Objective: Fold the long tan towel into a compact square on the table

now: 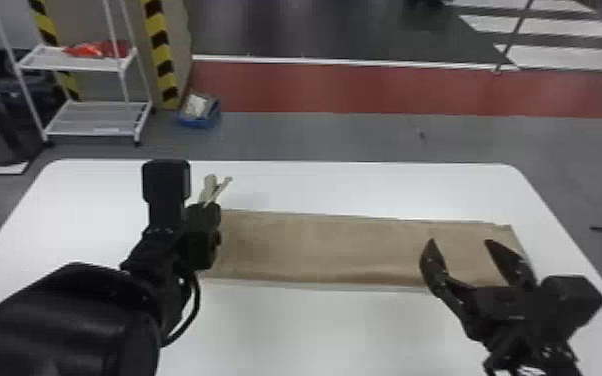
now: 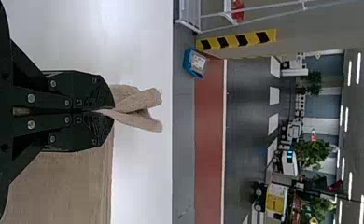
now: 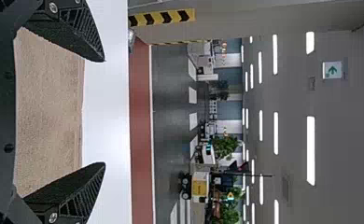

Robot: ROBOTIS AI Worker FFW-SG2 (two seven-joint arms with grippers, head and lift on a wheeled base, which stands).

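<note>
Left and right tools at a long tan towel on the bench. The towel (image 1: 325,245) lies as a flat strip across the bench (image 1: 340,187), its length running from the robot's left to its right; laid so, it offers its two short ends, one toward each arm. The left tool (image 2: 112,110) is closed on cloth at the strip's left end. A bunched tuft (image 2: 140,109) stands out past its fingertips in two flaps, and in the head view it shows beyond the strip's far edge. The grip at an end, rather than mid-length, presumably serves to lift that end and lead it over the rest. The right tool (image 1: 460,240) is open, its fingers spread wide over the right part of the strip; they do not touch the cloth. This placing would suit either steadying the far portion or taking up the right end. The step in hand is judged to be the start of a lengthwise-shortening fold, with the compact square well ahead. Because the left tool pinches a narrow gather, the free part of that end may trail or twist, so a slow carry and subsequent squaring of the corners seem called for.
</note>
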